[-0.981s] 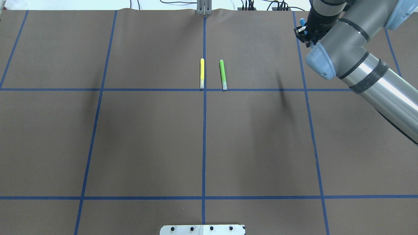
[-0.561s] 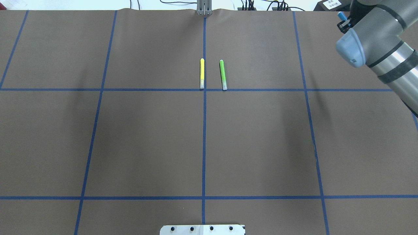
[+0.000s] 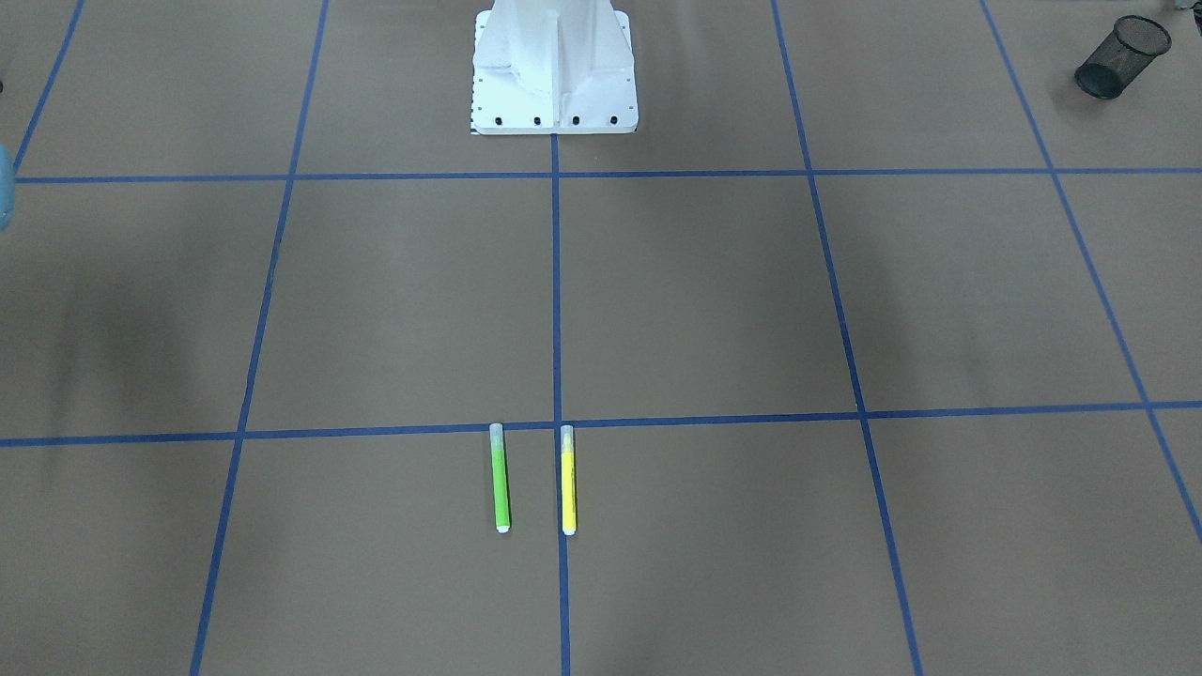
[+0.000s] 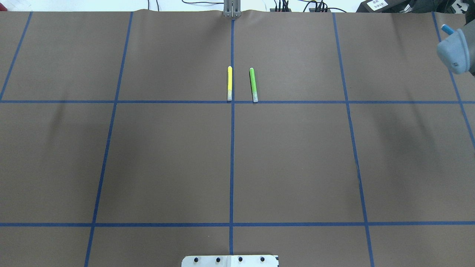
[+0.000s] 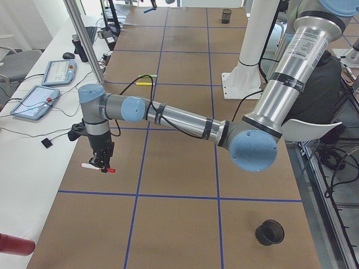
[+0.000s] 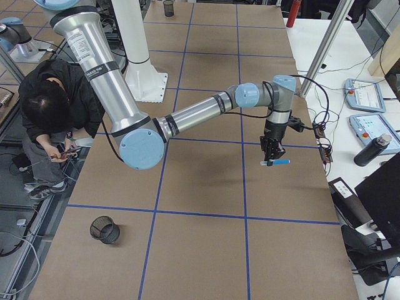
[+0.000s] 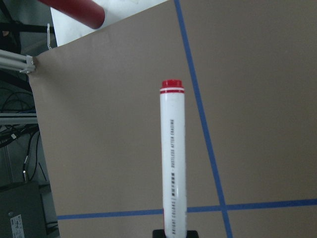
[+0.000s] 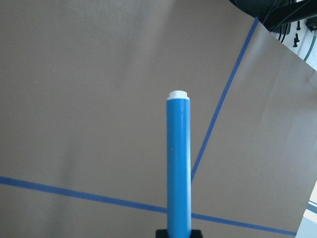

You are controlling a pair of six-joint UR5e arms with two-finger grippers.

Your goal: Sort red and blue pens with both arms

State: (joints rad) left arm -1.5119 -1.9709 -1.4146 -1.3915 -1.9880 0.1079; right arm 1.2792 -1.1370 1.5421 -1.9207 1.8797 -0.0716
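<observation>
The left arm (image 5: 179, 119) is reaching across the desk (image 5: 179, 168) to the edge opposite the robot, toward the left end. The left gripper (image 5: 102, 165) is pointing down and clamping the red pen (image 7: 172, 158), which is hanging level above the desk without touching it.

The right arm (image 6: 194, 112) is stretching to that same edge, toward the right end. The right gripper (image 6: 272, 159) is pointing down too, clenched on the blue pen (image 8: 178, 168), which is also level and off the surface. From overhead only the pen's tip is showing, by the far right corner.

The yellow marker (image 4: 229, 83) and green marker (image 4: 253, 84) are lying parallel and a little apart, mid-desk and nearer the far edge, with their capped ends at a tape line (image 4: 297, 102). A mesh cup (image 3: 1122, 56) is sitting near the robot-side left corner and a second cup (image 6: 104, 229) near the robot-side right corner. A person (image 6: 56, 119) is crouching beside the robot base (image 6: 145, 75).
</observation>
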